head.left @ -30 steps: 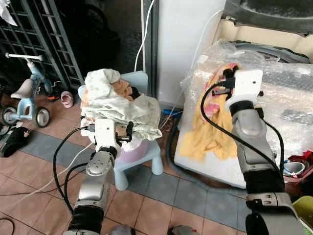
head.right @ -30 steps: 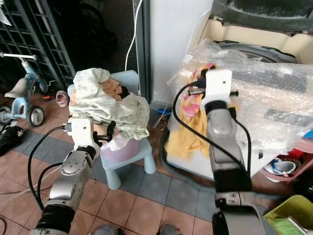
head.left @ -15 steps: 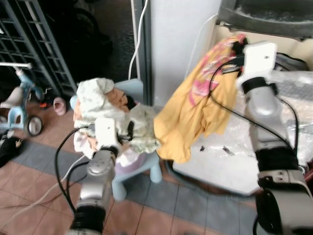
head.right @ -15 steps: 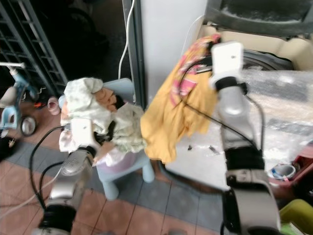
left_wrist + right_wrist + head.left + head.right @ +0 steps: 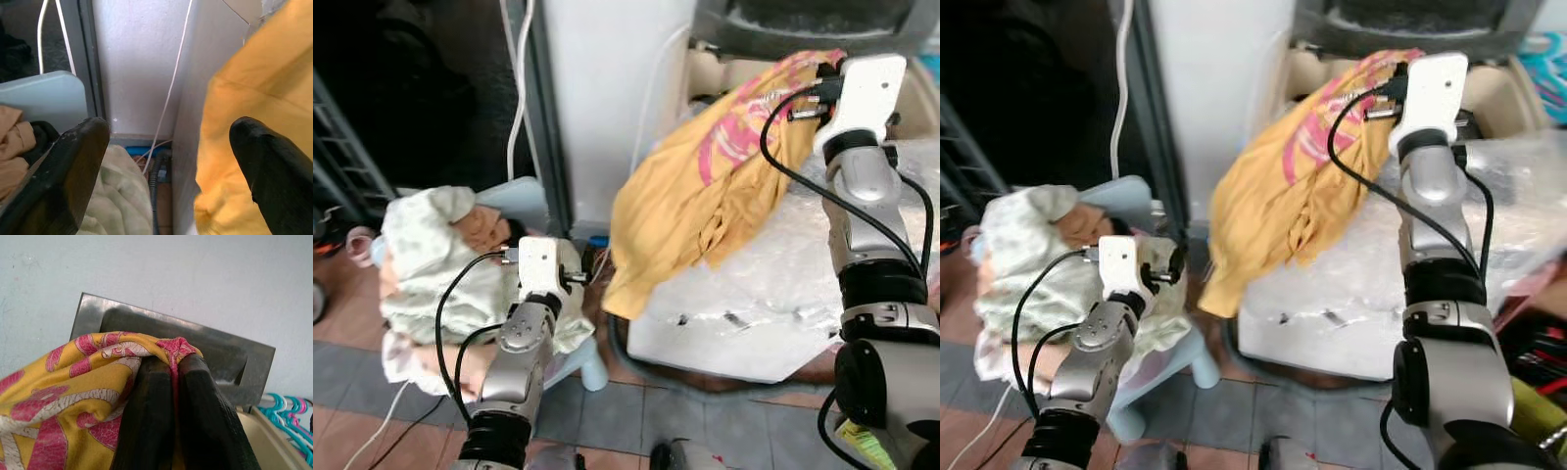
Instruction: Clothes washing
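My right end effector (image 5: 171, 382) pinches the shirt (image 5: 705, 196) at the washer (image 5: 783, 20); left end effector (image 5: 166, 161) gapes empty; pile (image 5: 431, 264) remains, I judge.

Right gripper (image 5: 171, 396) clamped, raised; left gripper (image 5: 166, 166) spread.

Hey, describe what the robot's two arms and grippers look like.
Both arms are silver metal segments with black joint bands. Each wrist carries a white boxy housing, with black cables looping from it down the forearm. The left gripper and right gripper each have two long, matte black fingers.
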Controlling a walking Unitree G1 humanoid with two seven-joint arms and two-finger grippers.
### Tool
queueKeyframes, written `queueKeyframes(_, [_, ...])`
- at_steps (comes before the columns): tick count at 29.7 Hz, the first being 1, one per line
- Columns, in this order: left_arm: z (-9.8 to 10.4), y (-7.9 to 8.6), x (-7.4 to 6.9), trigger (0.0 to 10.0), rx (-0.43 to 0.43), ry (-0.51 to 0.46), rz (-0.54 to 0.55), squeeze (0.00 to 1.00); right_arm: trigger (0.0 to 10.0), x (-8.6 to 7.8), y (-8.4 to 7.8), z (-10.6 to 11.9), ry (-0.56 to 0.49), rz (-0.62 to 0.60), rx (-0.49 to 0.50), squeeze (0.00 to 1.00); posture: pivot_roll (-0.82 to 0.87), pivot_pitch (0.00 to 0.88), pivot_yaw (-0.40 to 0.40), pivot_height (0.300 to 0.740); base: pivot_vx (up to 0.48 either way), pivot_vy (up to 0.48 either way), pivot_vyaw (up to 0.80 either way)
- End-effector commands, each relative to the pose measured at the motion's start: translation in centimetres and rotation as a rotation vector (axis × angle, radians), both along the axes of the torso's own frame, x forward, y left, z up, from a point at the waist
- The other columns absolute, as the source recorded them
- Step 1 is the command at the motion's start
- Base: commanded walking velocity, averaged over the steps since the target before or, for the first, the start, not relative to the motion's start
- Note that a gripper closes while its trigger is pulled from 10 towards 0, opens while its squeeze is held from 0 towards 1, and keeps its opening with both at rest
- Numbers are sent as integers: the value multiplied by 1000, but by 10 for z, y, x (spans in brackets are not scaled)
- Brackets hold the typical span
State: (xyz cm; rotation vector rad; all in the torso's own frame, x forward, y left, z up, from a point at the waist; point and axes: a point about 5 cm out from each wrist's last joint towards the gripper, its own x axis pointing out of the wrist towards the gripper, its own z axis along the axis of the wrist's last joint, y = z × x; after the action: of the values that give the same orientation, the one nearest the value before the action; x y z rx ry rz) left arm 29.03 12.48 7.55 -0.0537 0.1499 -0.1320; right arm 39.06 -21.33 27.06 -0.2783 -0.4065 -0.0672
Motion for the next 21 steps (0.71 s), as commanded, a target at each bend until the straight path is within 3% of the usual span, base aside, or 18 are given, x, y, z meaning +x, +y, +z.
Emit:
queueKeyframes(1, [0, 5, -1, 10000, 1, 0, 15, 0, 10000, 2, 3, 28, -78, 27, -36, 0, -37, 0, 21, 740, 334, 0, 0])
queueKeyframes(7, [-1, 5, -1, 10000, 2, 8, 27, 0, 10000, 4, -2, 87, -216, 18, -129, 0, -36, 0, 16, 740, 199, 0, 0])
queueKeyframes(10, [-2, 5, 0, 10000, 0, 10, 29, 0, 10000, 2, 0, 105, -270, 19, -165, 0, -36, 0, 14, 740, 0, 0, 0])
queueKeyframes(13, [-2, 5, -1, 10000, 0, 11, 35, 0, 10000, -1, 1, 120, -318, 15, -186, 0, -34, 0, 3, 740, 0, 0, -800])
queueKeyframes(18, [-1, 3, -2, 10000, -7, 4, 39, 0, 10000, 13, 5, 85, -153, 62, -178, 0, -28, 0, -8, 740, 0, 0, -294])
queueKeyframes(19, [-1, 3, -2, 10000, -10, 3, 44, 0, 10000, 20, 9, 54, -23, 96, -172, 0, -25, 0, -9, 740, 0, 0, 0])
queueKeyframes(21, [-1, 4, -3, 10000, -11, 4, 49, 0, 10000, 24, 13, 19, 133, 129, -157, 0, -24, 0, -9, 740, 0, 0, 0])
